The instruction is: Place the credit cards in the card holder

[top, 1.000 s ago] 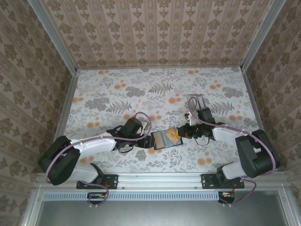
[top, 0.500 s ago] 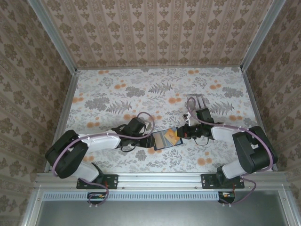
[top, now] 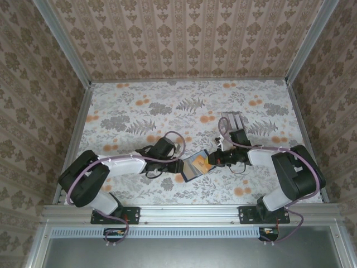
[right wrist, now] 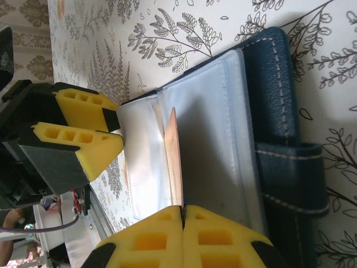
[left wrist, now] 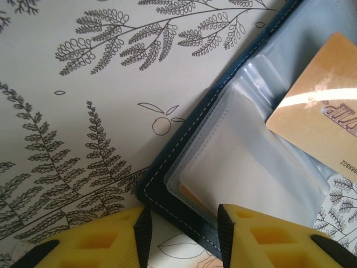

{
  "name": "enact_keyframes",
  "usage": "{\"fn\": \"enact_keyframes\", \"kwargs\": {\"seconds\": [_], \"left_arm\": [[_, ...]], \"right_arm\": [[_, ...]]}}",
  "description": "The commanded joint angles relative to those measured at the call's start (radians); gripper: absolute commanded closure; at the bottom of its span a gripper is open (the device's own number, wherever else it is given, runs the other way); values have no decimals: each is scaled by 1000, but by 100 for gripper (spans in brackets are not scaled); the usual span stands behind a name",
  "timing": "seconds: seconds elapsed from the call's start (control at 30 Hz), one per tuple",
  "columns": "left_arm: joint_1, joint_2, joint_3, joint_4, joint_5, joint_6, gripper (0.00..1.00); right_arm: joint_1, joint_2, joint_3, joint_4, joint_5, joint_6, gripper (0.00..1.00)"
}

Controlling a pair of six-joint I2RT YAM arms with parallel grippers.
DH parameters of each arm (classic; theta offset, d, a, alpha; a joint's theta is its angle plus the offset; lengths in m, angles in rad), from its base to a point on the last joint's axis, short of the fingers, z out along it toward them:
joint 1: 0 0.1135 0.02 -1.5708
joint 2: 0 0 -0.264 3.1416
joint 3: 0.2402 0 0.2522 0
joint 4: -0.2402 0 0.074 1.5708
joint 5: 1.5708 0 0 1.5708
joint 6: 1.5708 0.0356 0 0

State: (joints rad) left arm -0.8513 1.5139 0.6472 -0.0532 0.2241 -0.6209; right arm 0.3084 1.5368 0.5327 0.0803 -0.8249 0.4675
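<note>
In the top external view, the card holder point(top: 193, 166) is seen lying open on the floral table point(top: 139, 100), near its front edge and between the two arms. The left gripper point(top: 177, 165) is set at its left end and the right gripper point(top: 215, 160) at its right end. One pale grey striped piece is seen further back, well apart from the holder.

In the left wrist view, detail lost from above is given: the left jaws are narrowly parted, with the holder's navy stitched corner lying in the gap. Whether the pads touch it cannot be told. Clear sleeves point(left wrist: 240, 162) and a tan card point(left wrist: 312, 111) are shown inside.

In the right wrist view, the tan card is seen edge-on, pinched between the closed right jaws and standing over the open sleeves. The closure strap point(right wrist: 293, 178) is shown at the right.
</note>
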Motion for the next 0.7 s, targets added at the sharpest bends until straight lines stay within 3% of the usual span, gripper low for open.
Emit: {"fn": "enact_keyframes", "kwargs": {"seconds": [0.0,0.07,0.13,0.67], "left_arm": [[-4,38,44,-6,-35,-2,64],[-1,61,70,-22,-29,15,78],[0,91,100,-54,-27,32,83],[96,194,195,-113,-7,121,87]], "right_arm": [[11,15,18,19,-36,-25,100],[12,17,19,25,-34,-24,100],[13,20,23,28,-36,-23,100],[14,28,14,64,3,10,100]]}}
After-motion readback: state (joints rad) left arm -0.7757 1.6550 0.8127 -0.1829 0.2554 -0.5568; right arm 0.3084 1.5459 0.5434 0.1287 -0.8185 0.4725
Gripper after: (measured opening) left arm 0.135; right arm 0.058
